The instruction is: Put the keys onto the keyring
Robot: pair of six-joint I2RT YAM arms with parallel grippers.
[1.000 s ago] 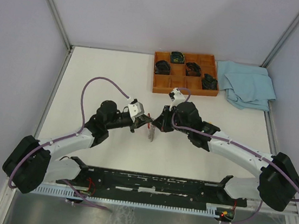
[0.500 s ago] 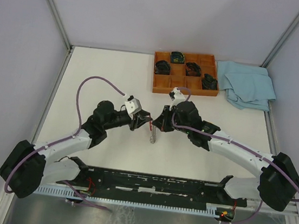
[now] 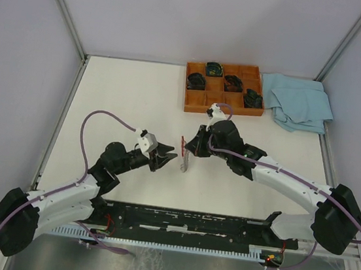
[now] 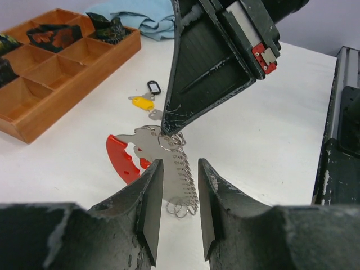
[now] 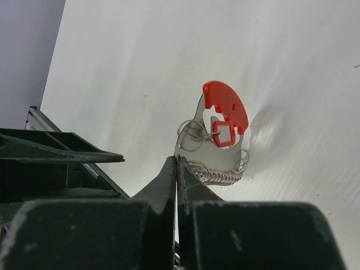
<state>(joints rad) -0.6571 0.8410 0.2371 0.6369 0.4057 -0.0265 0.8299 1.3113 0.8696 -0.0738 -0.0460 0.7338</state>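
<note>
While pinching the keyring (image 4: pixel 121 158) in the tightly closed right gripper (image 4: pixel 165 121), dangles it long axis near vertical, straight ahead of the left gripper (image 4: pixel 179 166), centred on the gap between its spread fingers (image 4: pixel 147 194).

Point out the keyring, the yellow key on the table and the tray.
keyring (image 4: pixel 120 159), left wrist view, on its red band.
yellow key (image 4: pixel 142 103), left wrist view, on its yellow cap.
tray (image 4: pixel 84 87), left wrist view, on its near wall.

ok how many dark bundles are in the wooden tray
4 dark bundles: one at the far edge, one on the left, one in the middle, one on the right nearest the blue cloth. None seems hidden.
</note>
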